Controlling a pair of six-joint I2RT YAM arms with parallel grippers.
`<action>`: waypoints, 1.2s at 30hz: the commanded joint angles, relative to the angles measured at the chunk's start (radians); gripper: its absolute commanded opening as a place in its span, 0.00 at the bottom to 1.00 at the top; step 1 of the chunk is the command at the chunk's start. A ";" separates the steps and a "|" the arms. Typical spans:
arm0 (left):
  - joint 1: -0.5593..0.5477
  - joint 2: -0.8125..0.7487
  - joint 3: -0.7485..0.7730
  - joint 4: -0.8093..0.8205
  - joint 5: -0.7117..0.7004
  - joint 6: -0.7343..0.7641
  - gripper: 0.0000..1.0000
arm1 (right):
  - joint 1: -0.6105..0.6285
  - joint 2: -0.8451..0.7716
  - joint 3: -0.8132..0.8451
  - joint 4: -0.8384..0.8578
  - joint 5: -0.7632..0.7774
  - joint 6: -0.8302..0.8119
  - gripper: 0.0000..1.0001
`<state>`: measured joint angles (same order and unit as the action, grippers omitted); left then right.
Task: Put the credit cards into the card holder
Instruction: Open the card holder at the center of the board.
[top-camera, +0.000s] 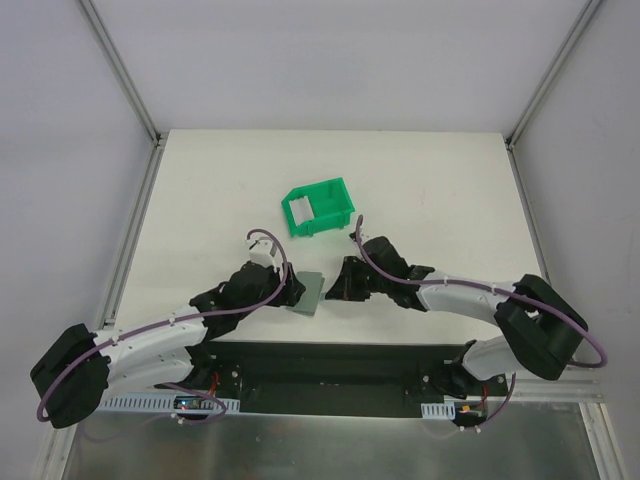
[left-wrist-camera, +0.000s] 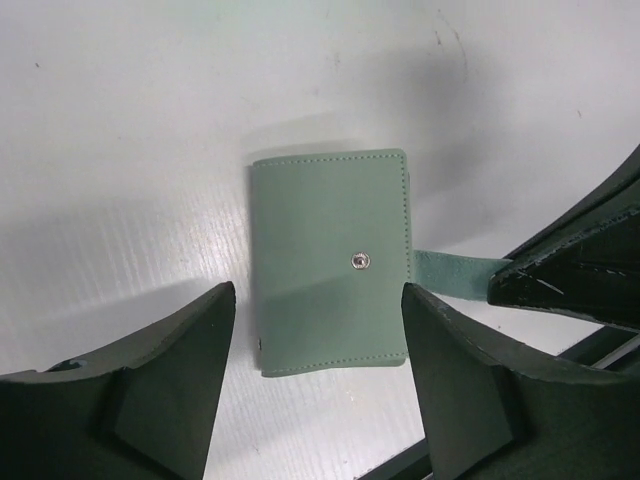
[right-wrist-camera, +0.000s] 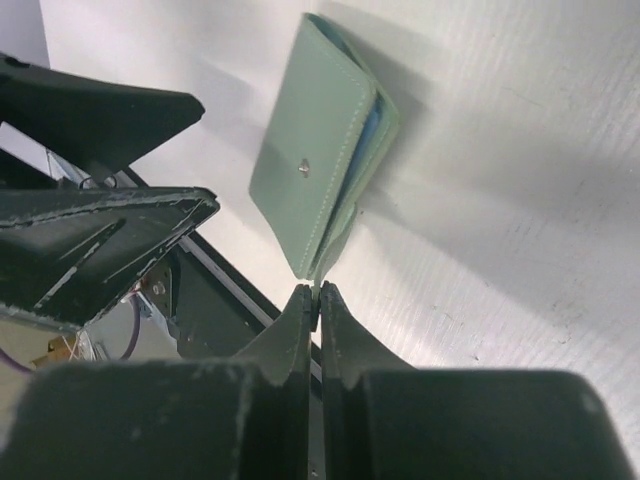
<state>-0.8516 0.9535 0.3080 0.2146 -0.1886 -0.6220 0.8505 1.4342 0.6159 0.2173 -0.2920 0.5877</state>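
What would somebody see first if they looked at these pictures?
Probably the little grey-green card holder near the front edge of the table. The right gripper is pinching its strap, and the left gripper stands open around it. Further back sits a bright green bin.

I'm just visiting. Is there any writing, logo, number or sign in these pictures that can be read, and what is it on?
No readable text anywhere.
Soft grey-green folding card holder: blank, only a small round metal snap.
Bright green plastic bin: no label visible.
Small circuit boards at the arm bases: any markings too small to read.
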 joint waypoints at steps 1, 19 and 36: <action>-0.007 -0.013 0.066 -0.020 0.000 0.062 0.67 | 0.001 -0.087 0.024 -0.039 0.005 -0.066 0.01; -0.007 0.143 0.177 0.011 0.175 0.137 0.55 | 0.001 -0.170 0.088 -0.078 -0.042 -0.112 0.01; -0.007 0.172 0.213 -0.047 0.103 0.180 0.27 | 0.001 -0.155 0.097 -0.084 -0.041 -0.118 0.01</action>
<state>-0.8516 1.1114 0.4793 0.1810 -0.0582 -0.4706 0.8505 1.2949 0.6678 0.1219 -0.3225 0.4839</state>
